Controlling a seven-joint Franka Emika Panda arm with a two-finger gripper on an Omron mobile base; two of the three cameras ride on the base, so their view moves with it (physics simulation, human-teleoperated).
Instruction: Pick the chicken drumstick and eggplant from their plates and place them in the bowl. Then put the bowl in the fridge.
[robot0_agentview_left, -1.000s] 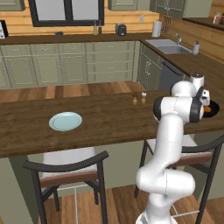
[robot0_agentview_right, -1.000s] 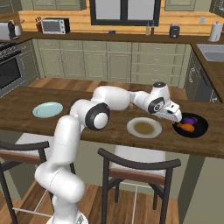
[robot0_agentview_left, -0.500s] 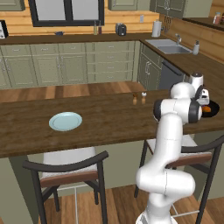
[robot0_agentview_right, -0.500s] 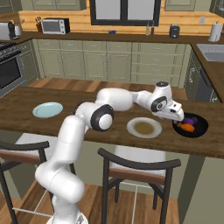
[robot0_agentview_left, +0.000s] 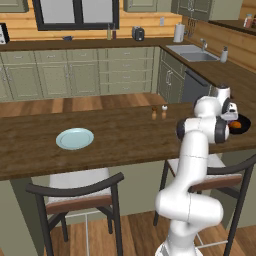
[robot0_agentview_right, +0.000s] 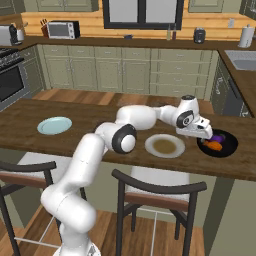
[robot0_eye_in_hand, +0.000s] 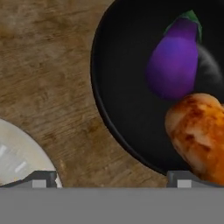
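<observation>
The pincer (robot0_agentview_right: 201, 134) is wide open and holds nothing; it hangs low over the near rim of the black bowl (robot0_agentview_right: 230, 148). The arm reaches far across the table (robot0_agentview_right: 90, 112). The eggplant (robot0_eye_in_hand: 173, 61) and the chicken drumstick (robot0_eye_in_hand: 199, 131) lie in the bowl, touching. The cream plate (robot0_agentview_right: 165, 145) is just beside the bowl, the pale blue plate (robot0_agentview_left: 74, 138) well apart.

Two base cameras look forward and down from behind the arm, left and right, sharing the wooden surface (robot0_agentview_left: 125, 135) and black bowl (robot0_agentview_right: 225, 149), while the hand camera peers closely into that bowl.
</observation>
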